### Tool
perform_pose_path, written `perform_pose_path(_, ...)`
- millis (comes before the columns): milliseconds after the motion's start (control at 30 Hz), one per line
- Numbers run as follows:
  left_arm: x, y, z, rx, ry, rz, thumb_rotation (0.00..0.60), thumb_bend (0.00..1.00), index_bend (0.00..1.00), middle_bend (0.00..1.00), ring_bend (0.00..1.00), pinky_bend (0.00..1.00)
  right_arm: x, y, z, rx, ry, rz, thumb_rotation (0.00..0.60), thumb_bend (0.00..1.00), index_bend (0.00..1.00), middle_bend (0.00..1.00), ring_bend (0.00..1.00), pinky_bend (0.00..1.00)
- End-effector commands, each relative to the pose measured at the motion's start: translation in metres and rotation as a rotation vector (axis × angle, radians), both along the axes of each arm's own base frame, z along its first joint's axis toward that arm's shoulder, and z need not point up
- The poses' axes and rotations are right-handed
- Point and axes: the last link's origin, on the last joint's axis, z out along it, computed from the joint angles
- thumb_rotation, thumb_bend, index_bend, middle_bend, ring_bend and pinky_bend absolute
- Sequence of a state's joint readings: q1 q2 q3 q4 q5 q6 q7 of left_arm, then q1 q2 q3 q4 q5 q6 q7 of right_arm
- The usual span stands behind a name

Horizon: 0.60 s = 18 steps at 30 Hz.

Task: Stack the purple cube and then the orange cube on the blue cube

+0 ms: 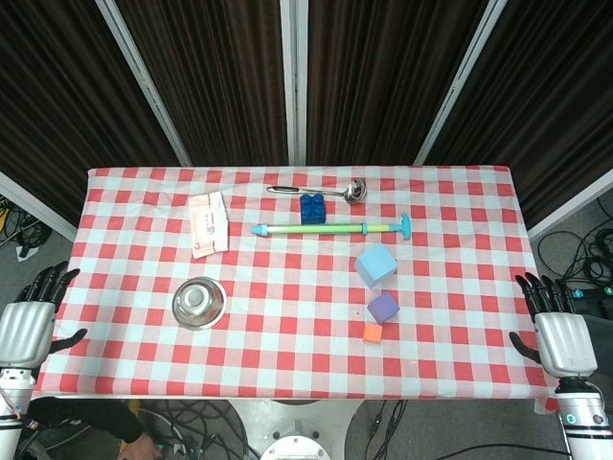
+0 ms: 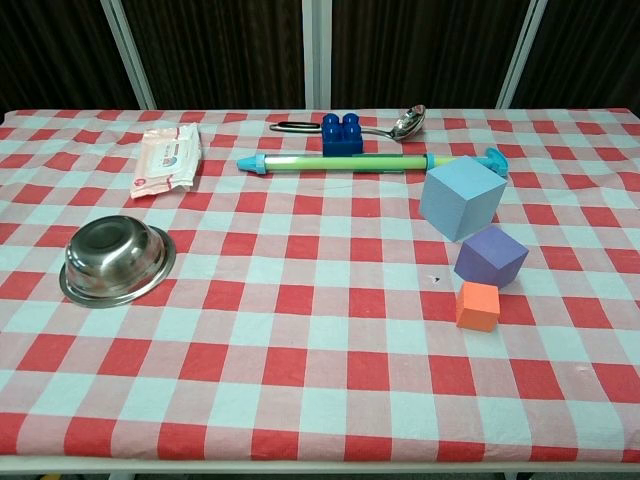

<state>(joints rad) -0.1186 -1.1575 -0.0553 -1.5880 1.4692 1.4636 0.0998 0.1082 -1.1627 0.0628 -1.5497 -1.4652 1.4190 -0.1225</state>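
Observation:
Three cubes sit in a short line on the right half of the checked table. The large light-blue cube (image 1: 376,264) (image 2: 461,197) is farthest back. The purple cube (image 1: 383,308) (image 2: 490,257) lies just in front of it, and the small orange cube (image 1: 373,333) (image 2: 478,306) is nearest the front edge. All three rest on the cloth, none stacked. My left hand (image 1: 29,321) hangs off the table's left edge, fingers spread and empty. My right hand (image 1: 556,331) is off the right edge, also spread and empty. Neither hand shows in the chest view.
A steel bowl (image 1: 198,303) (image 2: 116,261) sits front left. A wipes packet (image 1: 207,223) (image 2: 167,159) lies back left. Behind the cubes are a green-and-blue tube toy (image 1: 330,229) (image 2: 370,162), a dark blue brick (image 1: 312,208) (image 2: 340,134) and a metal ladle (image 1: 321,191) (image 2: 400,125).

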Motion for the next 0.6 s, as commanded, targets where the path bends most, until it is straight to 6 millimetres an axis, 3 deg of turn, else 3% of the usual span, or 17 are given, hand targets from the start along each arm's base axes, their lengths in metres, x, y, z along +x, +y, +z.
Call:
perform_pose_path(33,0.000,0.000,-0.001,0.000,-0.002,-0.001,0.600,0.08,0.20,0.19,0.12,0.28,-0.001,0.001,0.000,0.001,0.001,-0.003,0.600,0.15,0.00,0.06,0.00,0.00)
perform_pose_path(300,0.003,-0.001,-0.003,-0.007,-0.007,-0.003,0.600,0.08,0.20,0.19,0.12,0.28,0.004,-0.006,0.000,0.007,-0.012,0.032,0.600,0.15,0.00,0.07,0.00,0.00)
perform_pose_path(467,0.000,-0.003,-0.004,-0.018,-0.007,0.000,0.600,0.08,0.20,0.19,0.12,0.28,0.011,-0.016,-0.013,0.057,-0.034,0.137,0.600,0.15,0.12,0.18,0.01,0.00)
perform_pose_path(600,-0.003,-0.004,-0.003,-0.014,-0.014,0.001,0.600,0.08,0.20,0.19,0.12,0.28,0.021,-0.035,-0.023,0.166,0.055,0.192,0.600,0.16,0.13,0.20,0.02,0.00)
